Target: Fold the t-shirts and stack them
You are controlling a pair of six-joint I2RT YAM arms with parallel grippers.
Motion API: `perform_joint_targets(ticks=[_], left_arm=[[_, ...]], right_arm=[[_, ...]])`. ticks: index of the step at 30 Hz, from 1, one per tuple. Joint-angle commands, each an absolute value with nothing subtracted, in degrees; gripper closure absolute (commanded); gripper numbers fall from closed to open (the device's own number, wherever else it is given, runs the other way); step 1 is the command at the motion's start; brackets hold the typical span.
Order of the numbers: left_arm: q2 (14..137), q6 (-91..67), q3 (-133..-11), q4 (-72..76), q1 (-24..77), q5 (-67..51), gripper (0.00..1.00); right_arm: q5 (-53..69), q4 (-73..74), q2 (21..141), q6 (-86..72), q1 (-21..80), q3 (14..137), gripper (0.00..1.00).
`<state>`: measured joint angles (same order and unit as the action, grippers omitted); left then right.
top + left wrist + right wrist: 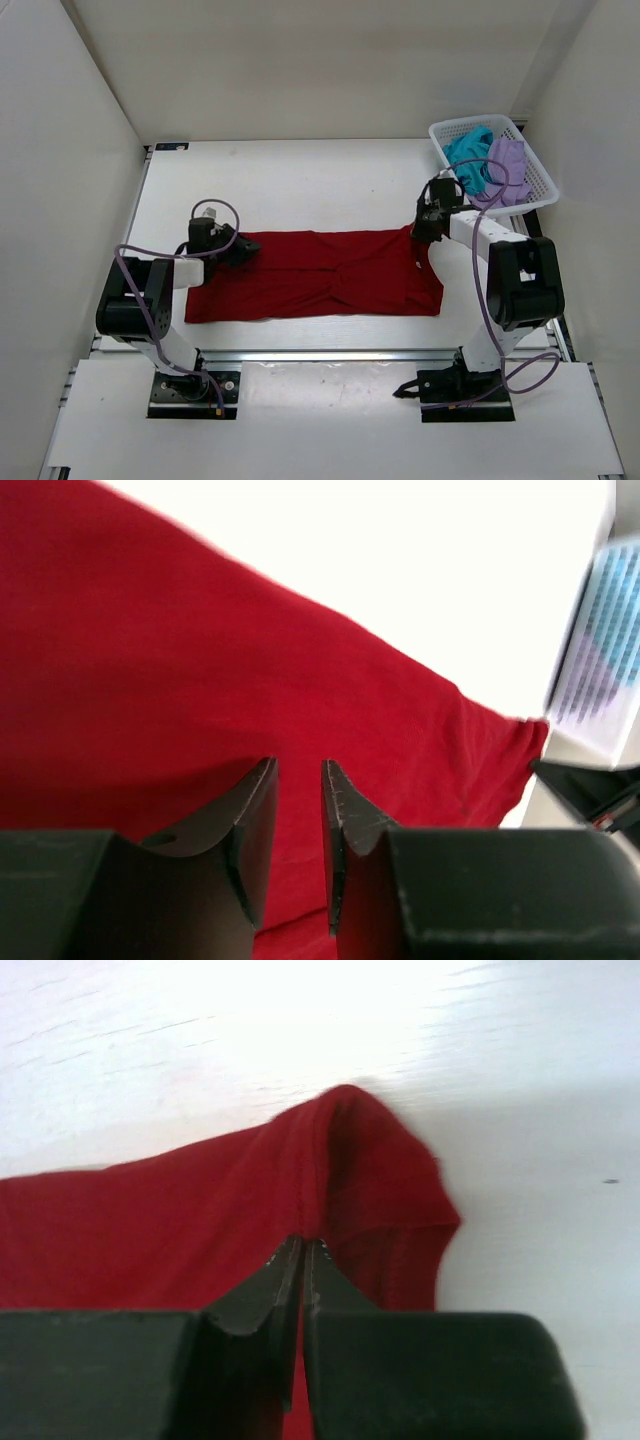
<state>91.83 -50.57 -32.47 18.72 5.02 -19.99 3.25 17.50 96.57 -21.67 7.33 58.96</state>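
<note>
The left arm (140, 300) and the right arm (520, 280) are built of white links with bulky black joint housings, each standing on a black base plate (195, 393). A lavender cable (150, 251) runs along each one (looping loosely near the wrist). The left gripper (299, 765) and right gripper (305, 1242) have matte black wedge-shaped fingers, faintly scratched.

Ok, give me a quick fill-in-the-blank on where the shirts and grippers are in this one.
1. The spread-out shirt on the table is dark ____.
2. The teal shirt and lavender shirt lie in the white ____.
3. The ____ gripper is pinched shut on the spread-out shirt's corner.
Missing words: red; basket; right.
</note>
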Motion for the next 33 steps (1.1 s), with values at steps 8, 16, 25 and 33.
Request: perform_joint_targets(ticks=[8,16,25,33], left_arm=[[91.67,-55.55,-29.09,23.82,0.18,-22.59,0.65],[83.78,-53.19,-31.89,19.27,2.72,-20.23,0.65],[76.37,-39.73,-39.90,7.04,28.80,-8.79,0.61],[75.06,-40.34,-35.78,9.23,33.84,-13.01,0.62]], right_arm=[[5.89,13.53,98.87,-23.73,1.15,55.98,0.98],[3.08,14.50,88.27,-24.70,4.30,55.90,0.66],[-2.55,12.83,80.24,-26.98,19.05,42.38,1.00],[4.29,11.86,91.02,-27.51,20.83,48.13,1.00]])
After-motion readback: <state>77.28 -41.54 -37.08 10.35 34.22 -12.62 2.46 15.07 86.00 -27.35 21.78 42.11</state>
